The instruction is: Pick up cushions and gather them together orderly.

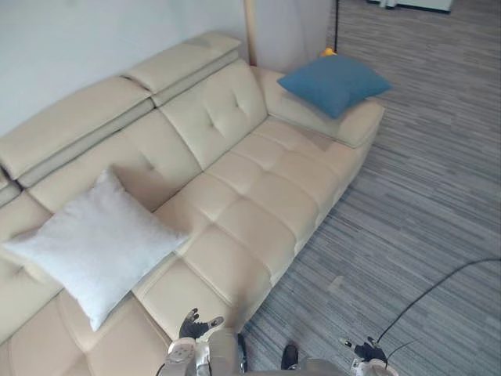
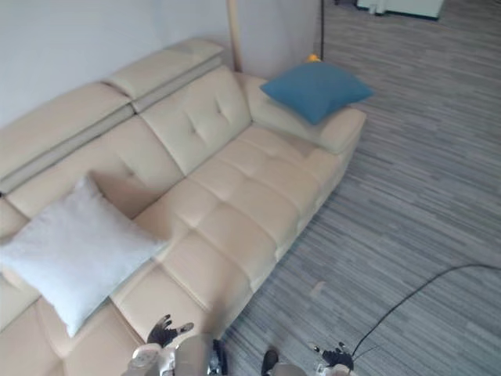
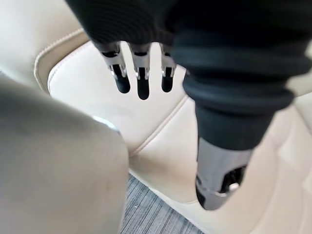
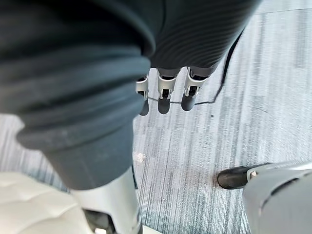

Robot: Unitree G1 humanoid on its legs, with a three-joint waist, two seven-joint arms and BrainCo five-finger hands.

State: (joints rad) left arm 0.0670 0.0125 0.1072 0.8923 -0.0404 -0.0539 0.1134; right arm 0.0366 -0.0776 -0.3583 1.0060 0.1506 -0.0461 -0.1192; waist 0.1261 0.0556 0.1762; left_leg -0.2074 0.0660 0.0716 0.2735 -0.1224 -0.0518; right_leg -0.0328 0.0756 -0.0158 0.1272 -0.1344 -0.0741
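Left eye view: A beige sofa (image 1: 250,196) runs from 8 o'clock to 1 o'clock across a grey striped carpet (image 1: 423,204). The white cushion (image 1: 98,247) sits at 9 o'clock, standing on one corner on the seat and leaning against the backrest. The blue cushion (image 1: 335,82) lies at 1 o'clock on the far armrest, well apart from the white one. My left hand (image 1: 188,335) hangs at 6 o'clock over the front edge of the seat, and my right hand (image 1: 366,351) at 5 o'clock over the carpet.

Right eye view: The same scene, the two cushions at opposite ends of the sofa and neither one touched by a hand.

Left wrist view: My fingers (image 3: 142,84) hang straight and slightly spread above the cream seat, the thumb (image 3: 219,180) apart from them, holding nothing.

Right wrist view: My right fingers (image 4: 165,97) point straight down over the carpet, relaxed and empty, with a corner of the sofa just beside them.
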